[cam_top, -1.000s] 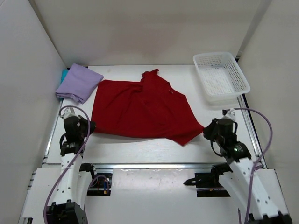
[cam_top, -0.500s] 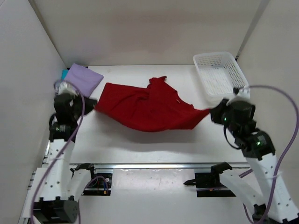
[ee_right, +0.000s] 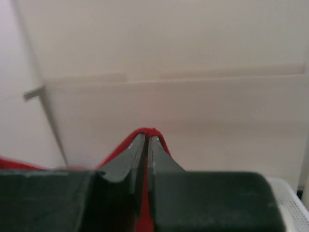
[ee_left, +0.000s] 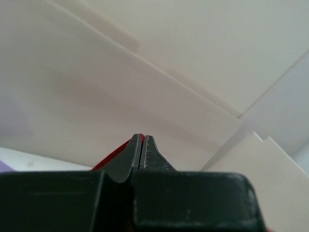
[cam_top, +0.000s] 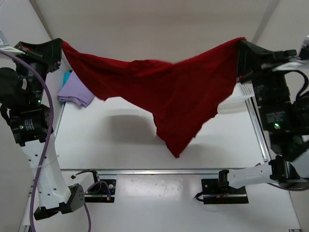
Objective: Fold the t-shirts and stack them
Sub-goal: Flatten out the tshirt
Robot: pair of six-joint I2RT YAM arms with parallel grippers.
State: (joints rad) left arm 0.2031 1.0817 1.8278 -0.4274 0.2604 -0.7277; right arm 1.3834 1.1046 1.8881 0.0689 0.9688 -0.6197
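Right now the white surface (cam_top: 120, 145) lies well below what I am holding. Over it the red t-shirt (cam_top: 169, 92) is strung in the air, pinched at one end by my left claw (cam_top: 60, 43) and at the other by my right claw (cam_top: 239, 43). Its long axis runs straight across from left to right, between the two claws. The top edge sags in the middle, and the rest drapes to a point that hangs right of centre, seemingly clear of the surface. Both claws are at much the same height, so neither arm is nearer the cloth. As I judge it, laying the shirt out turns on this: it hangs below and between the claws, so both must come down together to spread it flat.

The lavender t-shirt (cam_top: 75, 92) lies folded at the far left of the surface, beneath my left claw. Only a strip of the white basket (cam_top: 245, 89) shows at the far right, behind the red cloth. A sliver of the teal t-shirt (cam_top: 66, 77) peeks out at the lavender one's far edge. In both wrist views my fingers (ee_left: 135, 152) are closed tight on a thin fold of red cloth that shows beside the tips.
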